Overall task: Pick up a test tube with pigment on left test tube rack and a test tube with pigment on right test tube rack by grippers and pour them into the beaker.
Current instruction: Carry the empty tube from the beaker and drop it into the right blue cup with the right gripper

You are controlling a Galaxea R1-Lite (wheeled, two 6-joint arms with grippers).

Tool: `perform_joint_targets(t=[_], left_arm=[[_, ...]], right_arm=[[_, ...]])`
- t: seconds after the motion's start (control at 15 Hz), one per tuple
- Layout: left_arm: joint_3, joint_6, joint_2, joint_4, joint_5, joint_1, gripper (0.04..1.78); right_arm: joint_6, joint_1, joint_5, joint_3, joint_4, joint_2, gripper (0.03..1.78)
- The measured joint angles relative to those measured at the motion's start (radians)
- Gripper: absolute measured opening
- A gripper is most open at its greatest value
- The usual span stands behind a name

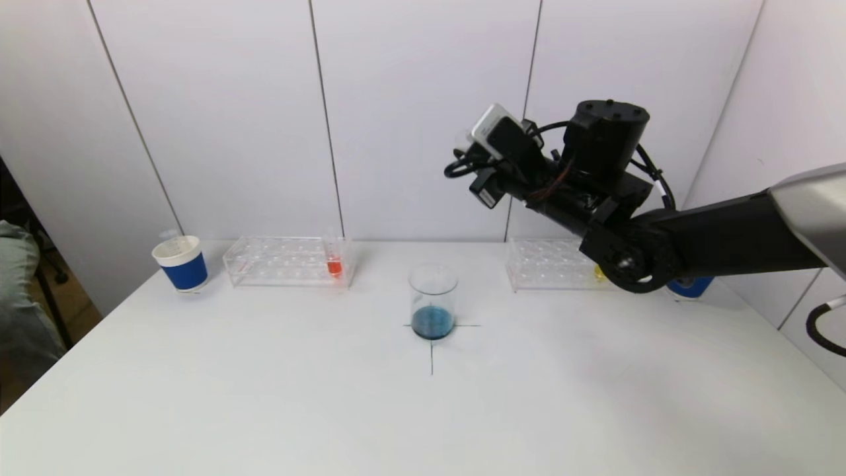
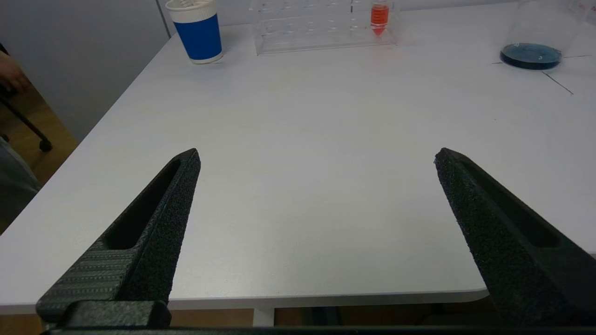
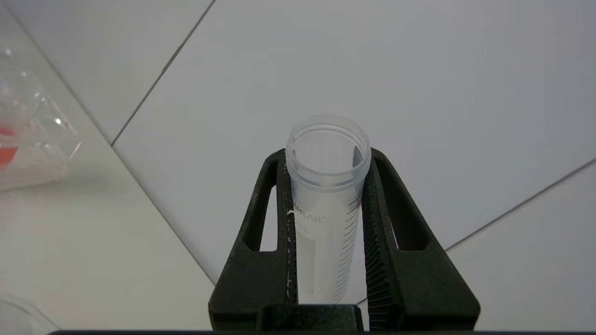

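- Right gripper: raised above the table's right half, near the right rack; fingers clamped on a clear test tube, open mouth outward, no pigment visible inside
- Left gripper: raised over the table's near left edge; fingers spread wide, holding nothing
- Beaker: centre of white table, on a cross mark; blue liquid at the bottom
- Left rack: one tube with red pigment, upright
- Blue paper cup: just left of that rack

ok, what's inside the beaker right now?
The beaker holds a shallow layer of dark blue liquid at the bottom; the rest is empty glass. It sits on the table's black cross mark, whose centre is covered by the beaker's base.
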Motion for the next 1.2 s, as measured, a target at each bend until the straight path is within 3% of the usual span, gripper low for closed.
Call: perform_joint_targets(t=[0.4, 0.73, 0.87, 1.2], left_arm=[[0.000, 0.000, 0.000, 0.000, 0.000, 0.000, 1.76], [0.000, 0.000, 0.000, 0.000, 0.001, 0.000, 1.76], [0.000, 0.000, 0.000, 0.000, 0.000, 0.000, 1.76], [0.000, 0.000, 0.000, 0.000, 0.001, 0.000, 1.76]], right_arm=[[0.262, 0.008, -0.261, -0.140, 0.185, -0.080, 0.46], [0.384, -0.031, -0.494, -0.263, 0.363, -0.148, 0.46], [0.420, -0.070, -0.533, -0.282, 0.471, -0.194, 0.46], [0.519, -0.255, -0.537, -0.321, 0.742, -0.320, 0.46]])
